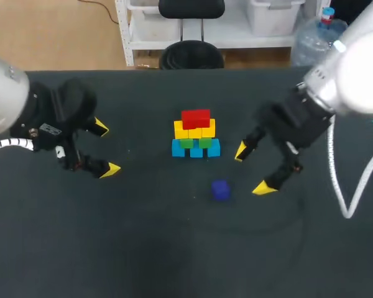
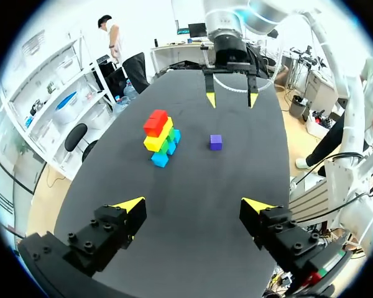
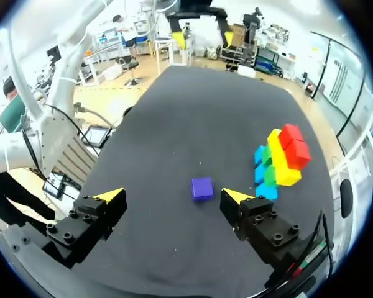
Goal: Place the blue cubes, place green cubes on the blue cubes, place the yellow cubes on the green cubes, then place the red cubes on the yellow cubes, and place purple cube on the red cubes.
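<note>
A small pyramid of cubes (image 1: 196, 133) stands mid-table: blue cubes (image 1: 196, 149) at the base, green (image 1: 196, 143) on them, yellow (image 1: 194, 130) above, red (image 1: 196, 118) on top. A lone purple cube (image 1: 221, 190) lies on the cloth in front of it. My right gripper (image 1: 252, 169) hangs open just right of the purple cube, which sits ahead of its fingers, nearer one tip, in the right wrist view (image 3: 202, 188). My left gripper (image 1: 105, 148) is open and empty, well left of the pyramid (image 2: 160, 138).
The table (image 1: 143, 248) is covered in dark cloth. In the left wrist view my right gripper (image 2: 230, 99) faces me beyond the purple cube (image 2: 216, 142). My left gripper (image 3: 201, 38) shows far across the table in the right wrist view.
</note>
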